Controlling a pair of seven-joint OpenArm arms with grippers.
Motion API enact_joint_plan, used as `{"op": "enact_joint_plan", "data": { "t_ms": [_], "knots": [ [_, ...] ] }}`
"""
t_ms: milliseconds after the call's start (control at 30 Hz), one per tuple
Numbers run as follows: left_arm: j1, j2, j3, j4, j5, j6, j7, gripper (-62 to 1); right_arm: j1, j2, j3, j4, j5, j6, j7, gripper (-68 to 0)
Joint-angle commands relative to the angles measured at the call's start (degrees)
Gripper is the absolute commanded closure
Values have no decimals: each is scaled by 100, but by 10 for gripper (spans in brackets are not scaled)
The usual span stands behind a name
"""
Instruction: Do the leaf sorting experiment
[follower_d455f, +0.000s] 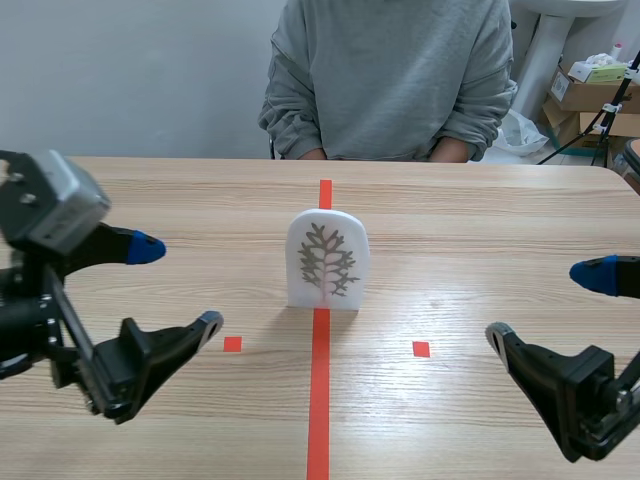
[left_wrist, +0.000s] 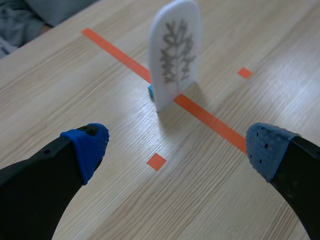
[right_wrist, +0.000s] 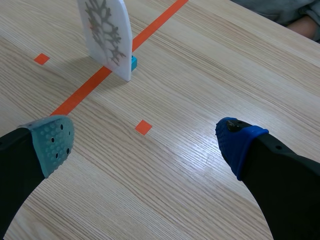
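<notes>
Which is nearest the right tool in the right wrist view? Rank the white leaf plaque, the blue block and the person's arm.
From the right tool:
1. white leaf plaque, ahead, standing upright.
2. blue block, just behind the plaque's base, barely farther.
3. person's arm, far beyond both.

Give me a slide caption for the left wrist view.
Open left gripper facing an upright white plaque with a grey branching pattern, standing on the orange tape line.
</notes>
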Motion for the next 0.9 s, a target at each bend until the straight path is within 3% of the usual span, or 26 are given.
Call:
{"op": "enact_joint_plan", "data": {
  "t_ms": [0,133,233,333,467,600,867],
  "knots": [
    [-487,2,317,-225,24,13,-98,-585,55,48,57,22,46,2,68,-578],
    [-1746,127,1360,-1202,376,39,-210,-585,55,48,57,22,44,2,66,-578],
    [-2586,446,1906,-2048,619,55,-293,-585,55,48,57,22,44,2,68,-578],
    [-3252,817,2271,-2868,667,55,-350,-585,68,48,57,22,44,2,68,-578],
    [-3904,1325,2643,-3757,907,55,-474,-585,68,48,57,22,42,2,66,-578],
    [-4317,1770,2946,-4389,925,52,-496,-585,68,48,57,22,24,2,68,-578],
    [-4465,2264,3051,-4894,1117,59,-645,-585,68,48,57,22,24,2,68,-578]
  ]
}}
